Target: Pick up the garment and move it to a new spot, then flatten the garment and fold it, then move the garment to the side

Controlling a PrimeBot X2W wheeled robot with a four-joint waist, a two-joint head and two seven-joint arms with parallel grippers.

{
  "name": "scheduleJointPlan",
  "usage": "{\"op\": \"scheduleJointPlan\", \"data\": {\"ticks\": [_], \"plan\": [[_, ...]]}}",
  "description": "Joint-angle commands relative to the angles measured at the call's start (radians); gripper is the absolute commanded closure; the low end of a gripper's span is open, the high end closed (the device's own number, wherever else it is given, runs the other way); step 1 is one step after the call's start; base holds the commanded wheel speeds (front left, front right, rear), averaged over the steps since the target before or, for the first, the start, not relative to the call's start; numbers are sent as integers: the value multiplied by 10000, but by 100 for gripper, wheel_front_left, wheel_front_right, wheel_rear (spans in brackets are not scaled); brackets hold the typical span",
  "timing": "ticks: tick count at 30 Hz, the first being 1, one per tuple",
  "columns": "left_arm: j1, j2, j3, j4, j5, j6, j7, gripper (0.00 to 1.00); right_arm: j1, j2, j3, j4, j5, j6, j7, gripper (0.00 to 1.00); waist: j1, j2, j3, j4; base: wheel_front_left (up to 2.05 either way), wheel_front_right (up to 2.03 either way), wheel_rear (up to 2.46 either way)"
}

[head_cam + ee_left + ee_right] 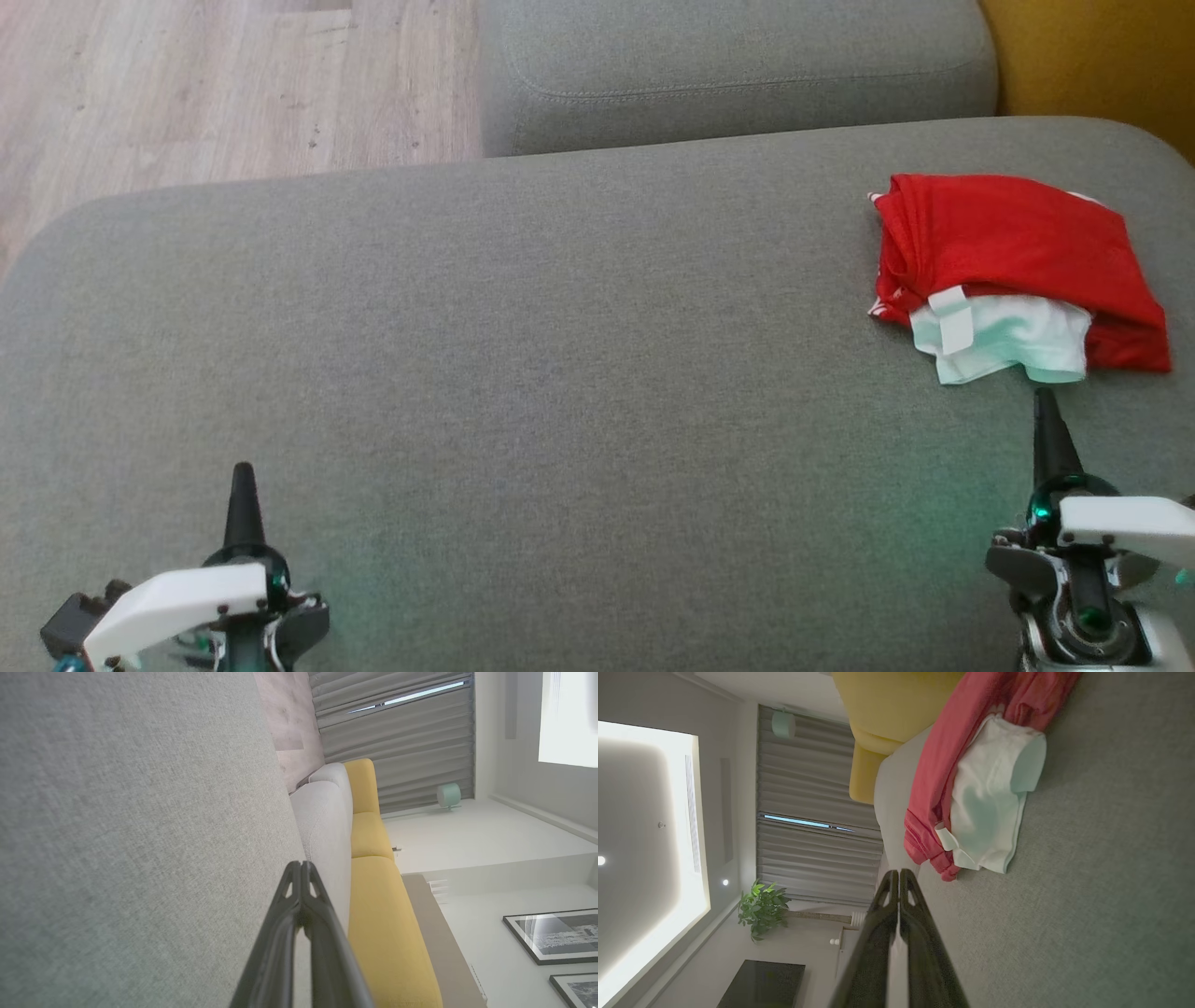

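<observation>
The garment (1018, 261) is a red piece folded into a compact stack with a white part poking out at its near edge; it lies at the far right of the grey sofa seat (560, 373). The right wrist view shows the garment (971, 788) just beyond the fingertips. My right gripper (1046, 399) stands shut and empty a short way in front of the white edge, not touching it. Far off at the lower left, my left gripper (244, 471) is shut and empty over bare cushion. Both wrist views show the fingers pressed together, left gripper (302, 864), right gripper (896, 872).
A grey backrest cushion (738, 70) rises behind the seat. Wooden floor (215, 84) lies beyond the seat's far left edge. A yellow sofa (1092, 56) stands at the far right corner, close behind the garment.
</observation>
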Motion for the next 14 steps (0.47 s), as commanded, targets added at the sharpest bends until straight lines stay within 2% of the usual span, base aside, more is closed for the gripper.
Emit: {"op": "scheduleJointPlan", "data": {"ticks": [1, 14], "plan": [[-569, 119, 368, -355, -325, -49, 105, 100, -339, -55, 110, -434, 398, -6, 112, 100, 0, 0, -8, -1, 0, 0, 0], [-616, 123, 606, -410, -1505, -64, 463, 100, -326, -61, 37, -583, 1747, -7, 456, 100, 0, 0, -57, -9, 0, 0, 0]]}}
